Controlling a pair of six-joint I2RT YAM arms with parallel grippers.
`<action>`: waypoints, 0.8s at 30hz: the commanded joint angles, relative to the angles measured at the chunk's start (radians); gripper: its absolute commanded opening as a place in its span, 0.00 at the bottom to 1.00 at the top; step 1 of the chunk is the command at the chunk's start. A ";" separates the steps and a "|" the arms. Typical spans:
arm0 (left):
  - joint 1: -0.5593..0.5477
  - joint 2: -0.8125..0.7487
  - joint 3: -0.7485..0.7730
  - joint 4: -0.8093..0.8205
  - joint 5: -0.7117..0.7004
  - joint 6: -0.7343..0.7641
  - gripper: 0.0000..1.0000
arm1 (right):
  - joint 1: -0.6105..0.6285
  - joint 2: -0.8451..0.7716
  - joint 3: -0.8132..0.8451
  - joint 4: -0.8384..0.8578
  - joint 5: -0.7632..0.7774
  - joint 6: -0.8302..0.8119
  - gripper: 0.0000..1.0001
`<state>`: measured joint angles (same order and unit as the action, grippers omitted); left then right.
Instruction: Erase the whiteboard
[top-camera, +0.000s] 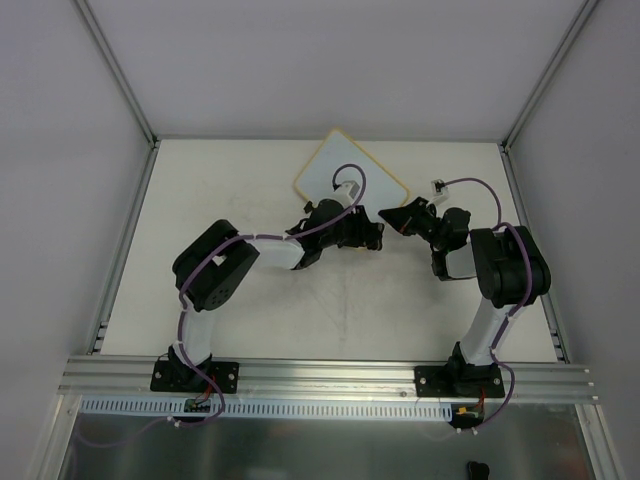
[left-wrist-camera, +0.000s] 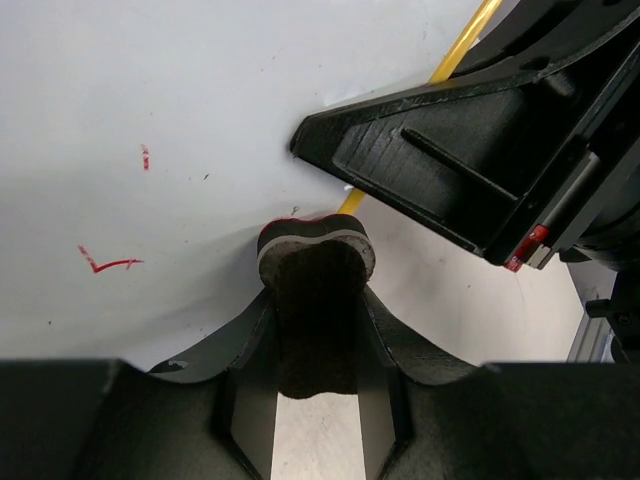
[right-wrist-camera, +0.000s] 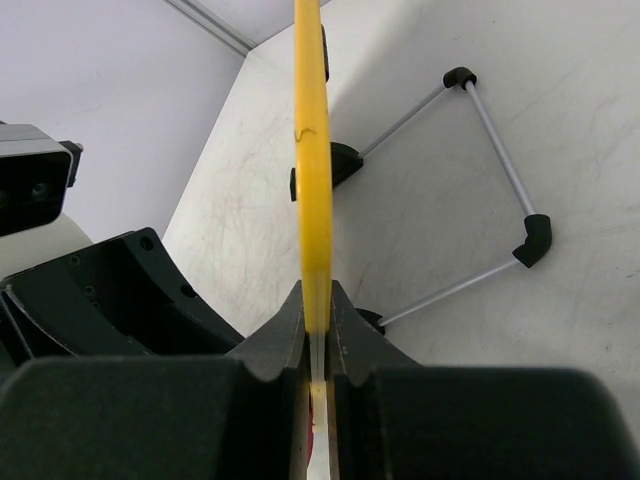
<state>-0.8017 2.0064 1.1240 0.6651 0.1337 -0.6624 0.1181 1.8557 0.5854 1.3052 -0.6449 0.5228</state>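
Observation:
The whiteboard (top-camera: 335, 168) lies tilted at the back middle of the table, white with a yellow-tan frame. In the left wrist view its white face (left-wrist-camera: 200, 110) carries small red marks (left-wrist-camera: 110, 264). My left gripper (top-camera: 366, 233) (left-wrist-camera: 315, 305) is shut on a small black eraser (left-wrist-camera: 315, 250), whose end presses on the board near its near edge. My right gripper (top-camera: 396, 218) (right-wrist-camera: 318, 318) is shut on the board's frame edge (right-wrist-camera: 314, 150), seen edge-on. The right gripper's black finger (left-wrist-camera: 430, 150) shows just beside the eraser.
A thin wire stand (right-wrist-camera: 500, 170) with black corner pieces sticks out from the board's back, joined at a black clip (right-wrist-camera: 343, 163). White walls and metal posts enclose the table (top-camera: 250, 320). The left gripper's body (right-wrist-camera: 110, 290) is close to the right gripper.

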 joint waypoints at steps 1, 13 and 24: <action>0.027 -0.020 -0.038 -0.127 0.018 0.026 0.00 | 0.038 -0.003 0.021 0.227 -0.062 -0.024 0.00; 0.209 -0.057 -0.017 -0.239 0.007 0.119 0.00 | 0.038 -0.004 0.021 0.229 -0.062 -0.024 0.00; 0.277 -0.020 0.097 -0.299 0.072 0.081 0.00 | 0.040 -0.004 0.022 0.227 -0.065 -0.024 0.00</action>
<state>-0.5884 1.9785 1.1755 0.3527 0.2684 -0.6014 0.1406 1.8561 0.5934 1.3182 -0.6411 0.5179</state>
